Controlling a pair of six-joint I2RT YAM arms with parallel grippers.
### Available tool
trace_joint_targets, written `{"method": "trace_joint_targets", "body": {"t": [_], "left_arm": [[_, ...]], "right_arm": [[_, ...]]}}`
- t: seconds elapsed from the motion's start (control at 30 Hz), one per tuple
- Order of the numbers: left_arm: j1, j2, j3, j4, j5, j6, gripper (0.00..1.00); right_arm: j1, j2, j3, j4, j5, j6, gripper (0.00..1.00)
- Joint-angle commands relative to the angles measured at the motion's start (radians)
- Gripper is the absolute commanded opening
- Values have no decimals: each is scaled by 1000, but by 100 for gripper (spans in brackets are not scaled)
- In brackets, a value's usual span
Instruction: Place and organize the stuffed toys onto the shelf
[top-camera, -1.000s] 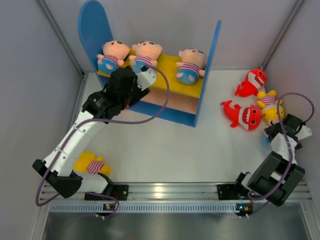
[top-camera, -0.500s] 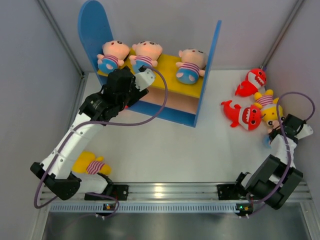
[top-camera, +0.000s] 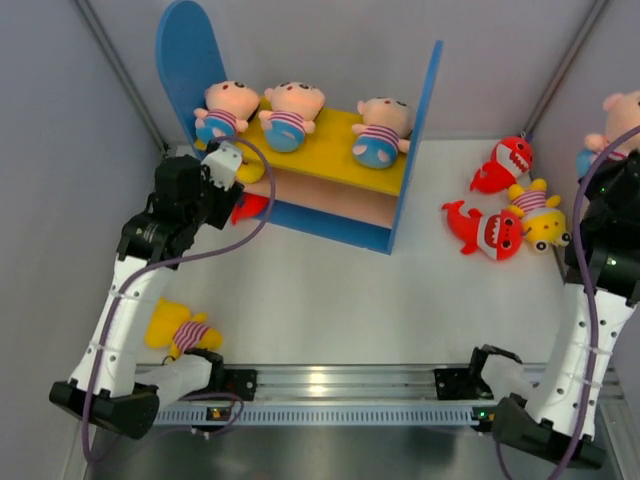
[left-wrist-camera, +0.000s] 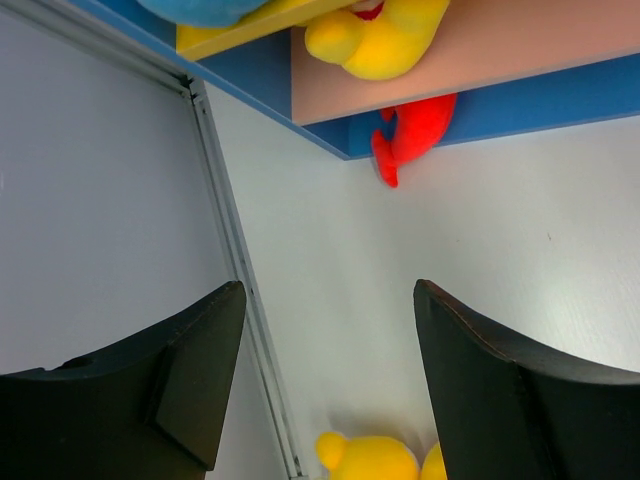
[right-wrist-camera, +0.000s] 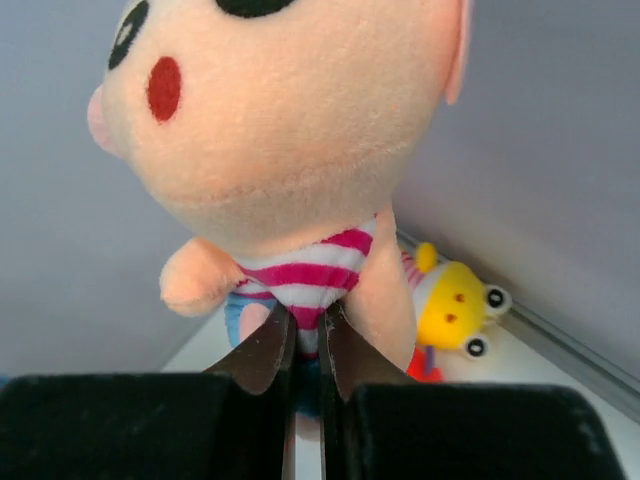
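The shelf's (top-camera: 415, 120) yellow upper board (top-camera: 335, 140) holds three baby dolls (top-camera: 292, 110) in a row. At the left end of its pink middle board (top-camera: 340, 197) lies a yellow toy (left-wrist-camera: 385, 40), and below that board a red toy (left-wrist-camera: 415, 130) that overhangs the front edge. The left gripper (left-wrist-camera: 328, 300) hovers just in front of that end, spread and empty. The right gripper (right-wrist-camera: 305, 330), raised by the right edge of the bench (top-camera: 330, 300), pinches a fourth baby doll (right-wrist-camera: 290, 130) by its striped shirt.
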Motion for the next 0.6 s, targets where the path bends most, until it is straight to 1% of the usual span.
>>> {"method": "trace_joint_targets", "body": {"t": [0.0, 0.03, 0.07, 0.1, 0.13, 0.17, 0.2, 0.23, 0.27, 0.3, 0.33, 0.37, 0.43, 0.47, 0.53, 0.57], "left_arm": [[40, -76, -59, 32, 74, -44, 74], [58, -84, -88, 32, 80, -56, 74], [68, -90, -103, 32, 94, -64, 73], [75, -105, -122, 35, 100, -76, 73], [84, -113, -164, 33, 114, -84, 73], [88, -124, -188, 35, 120, -87, 72], [94, -148, -235, 35, 115, -87, 72], [98, -162, -257, 41, 111, -85, 73], [106, -179, -280, 42, 105, -82, 73], [117, -211, -301, 47, 88, -79, 73], [135, -226, -341, 50, 83, -76, 74], [143, -254, -361, 50, 86, -78, 74], [172, -277, -415, 50, 106, -85, 74], [183, -285, -433, 50, 112, -87, 74], [213, -309, -476, 50, 118, -92, 73], [223, -319, -488, 50, 117, -90, 73]], "right_arm": [[162, 43, 257, -55, 43, -28, 0], [204, 68, 320, -61, 43, -39, 0], [282, 97, 386, -69, 44, -59, 0], [321, 159, 514, -67, 29, -71, 0], [403, 190, 570, -55, 18, -108, 0], [477, 256, 622, -44, 17, -128, 0], [534, 292, 722, -31, 21, -154, 0], [599, 330, 770, -5, 33, -213, 0], [734, 414, 820, -1, 58, -244, 0], [800, 459, 923, 5, 91, -278, 0], [929, 500, 968, 23, 108, -348, 0], [991, 575, 1027, 35, 148, -367, 0], [1078, 631, 1037, 70, 147, -392, 0], [1135, 670, 1028, 118, 142, -395, 0], [1174, 711, 991, 155, 115, -387, 0], [1206, 758, 990, 163, 112, -381, 0]]}}
